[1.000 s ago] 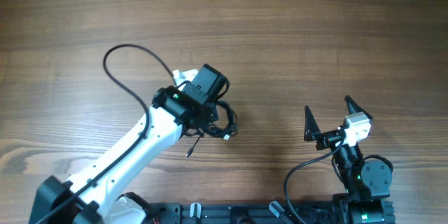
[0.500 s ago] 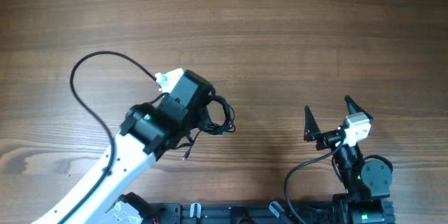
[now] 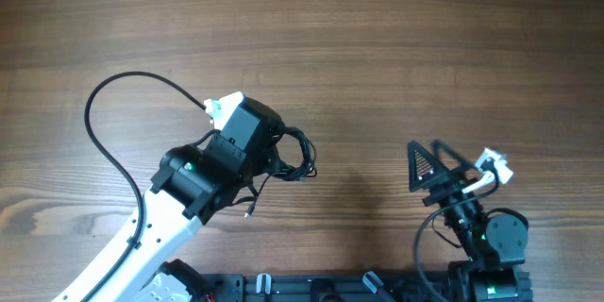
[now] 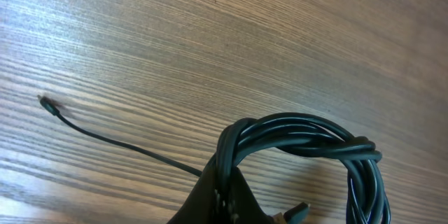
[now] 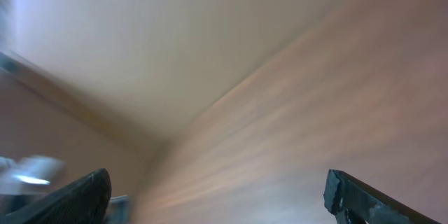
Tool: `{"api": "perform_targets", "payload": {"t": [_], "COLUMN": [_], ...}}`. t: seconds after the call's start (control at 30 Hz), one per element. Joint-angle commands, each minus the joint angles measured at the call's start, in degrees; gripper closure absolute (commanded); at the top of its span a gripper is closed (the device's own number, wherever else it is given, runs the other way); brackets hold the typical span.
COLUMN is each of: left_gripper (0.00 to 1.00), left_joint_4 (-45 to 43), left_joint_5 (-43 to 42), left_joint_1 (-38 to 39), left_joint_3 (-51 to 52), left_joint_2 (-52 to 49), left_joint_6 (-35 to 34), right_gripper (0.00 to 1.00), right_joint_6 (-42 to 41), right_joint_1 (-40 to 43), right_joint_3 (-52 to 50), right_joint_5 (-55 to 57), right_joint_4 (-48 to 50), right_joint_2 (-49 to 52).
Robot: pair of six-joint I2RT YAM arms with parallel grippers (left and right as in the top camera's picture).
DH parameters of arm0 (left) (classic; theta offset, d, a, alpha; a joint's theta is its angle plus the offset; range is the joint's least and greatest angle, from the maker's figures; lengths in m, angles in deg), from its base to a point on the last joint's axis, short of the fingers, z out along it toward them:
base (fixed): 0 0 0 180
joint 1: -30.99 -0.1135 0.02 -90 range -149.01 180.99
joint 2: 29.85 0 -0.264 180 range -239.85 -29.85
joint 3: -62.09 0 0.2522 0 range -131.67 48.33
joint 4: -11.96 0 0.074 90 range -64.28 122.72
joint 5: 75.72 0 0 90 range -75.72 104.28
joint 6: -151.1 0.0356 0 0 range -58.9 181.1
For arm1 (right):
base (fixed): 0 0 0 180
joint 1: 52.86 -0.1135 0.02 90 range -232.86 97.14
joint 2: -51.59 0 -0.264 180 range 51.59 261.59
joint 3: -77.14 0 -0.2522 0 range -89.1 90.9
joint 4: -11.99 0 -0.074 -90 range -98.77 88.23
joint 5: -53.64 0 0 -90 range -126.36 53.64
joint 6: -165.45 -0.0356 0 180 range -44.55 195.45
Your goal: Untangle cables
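Observation:
The cables (image 3: 296, 157) are a small coil of thin black cords held above the wooden table, just right of my left wrist. A loose strand ends in a small plug tip (image 3: 249, 212) below the arm. In the left wrist view the coil (image 4: 308, 147) loops to the right and a single strand runs left to a tip (image 4: 43, 101). My left gripper (image 4: 227, 192) is shut on the coil's left side. My right gripper (image 3: 429, 165) is open and empty at the lower right, far from the cables. Its view is blurred, with both fingers wide apart (image 5: 217, 196).
A thicker black arm wire (image 3: 113, 113) arcs out to the left of my left arm. The table's front edge with the arm bases (image 3: 377, 288) lies along the bottom.
My left arm has risen, lifting the coil. My right gripper has turned and tilted; its view blurs with motion.

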Motion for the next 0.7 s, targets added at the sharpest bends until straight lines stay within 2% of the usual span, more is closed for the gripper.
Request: {"api": "perform_targets", "payload": {"t": [0.0,0.07,0.2,0.37,0.67], "left_gripper": [0.96,0.96,0.96,0.96,0.96], "left_joint_4": [-0.17,-0.17,-0.07,0.02,0.02], "left_joint_5": [0.35,0.37,0.33,0.33,0.31], "left_joint_1": [0.11,0.11,0.11,0.11,0.11], "left_joint_3": [-0.96,-0.96,-0.96,-0.96,-0.96], "left_joint_2": [0.68,0.66,0.11,-1.75,-3.82], "left_joint_6": [-4.33,-6.19,-6.49,-6.47,-7.08], "right_gripper": [0.00,0.00,0.00,0.00,0.00], "right_joint_6": [-30.99,-37.00,-36.87,-20.87,-11.74], "right_joint_1": [0.17,0.17,0.17,0.17,0.17], "right_joint_3": [-0.04,-0.04,-0.04,-0.02,2.91], "right_joint_5": [-11.69,-13.51,-12.09,-13.05,-13.00], "right_joint_4": [0.55,0.57,0.42,0.44,-1.57], "right_joint_2": [2.25,2.91,3.48,5.42,13.51]}}
